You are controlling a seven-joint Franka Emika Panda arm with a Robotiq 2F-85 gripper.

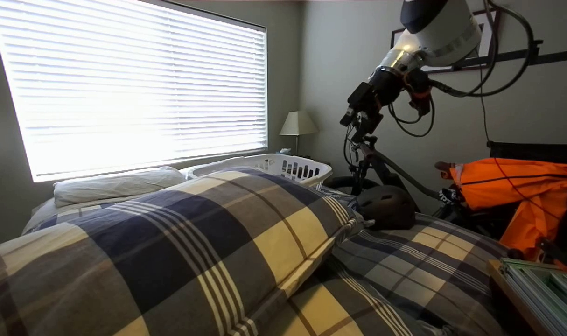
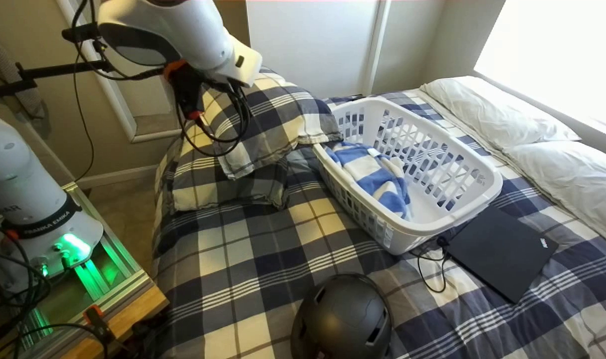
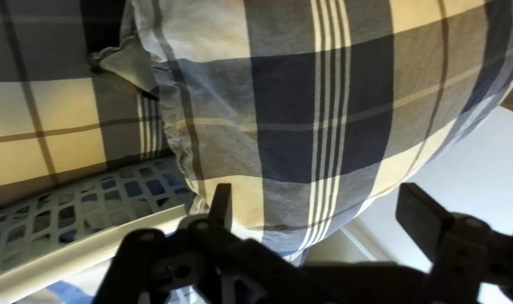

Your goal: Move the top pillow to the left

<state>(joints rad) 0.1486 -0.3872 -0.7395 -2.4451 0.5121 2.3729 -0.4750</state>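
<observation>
The top pillow, large and plump in navy, cream and tan plaid, fills the front of an exterior view (image 1: 185,242). In an exterior view (image 2: 278,109) it leans on a matching plaid pillow (image 2: 228,189), its corner by the basket. It spans the upper wrist view (image 3: 324,93). My gripper (image 1: 352,129) hangs in the air, apart from the pillow. In the wrist view its fingers (image 3: 315,190) are spread with nothing held, and the pillow's edge shows beyond them. The arm hides the fingers in an exterior view where only the wrist shows.
A white laundry basket (image 2: 400,239) with a blue and white cloth (image 2: 367,174) touches or nearly touches the top pillow's corner. A black helmet (image 2: 342,319) and a laptop (image 2: 502,254) lie on the plaid bed. White pillows (image 2: 492,109) lie by the window. A bicycle (image 1: 381,168) stands beyond.
</observation>
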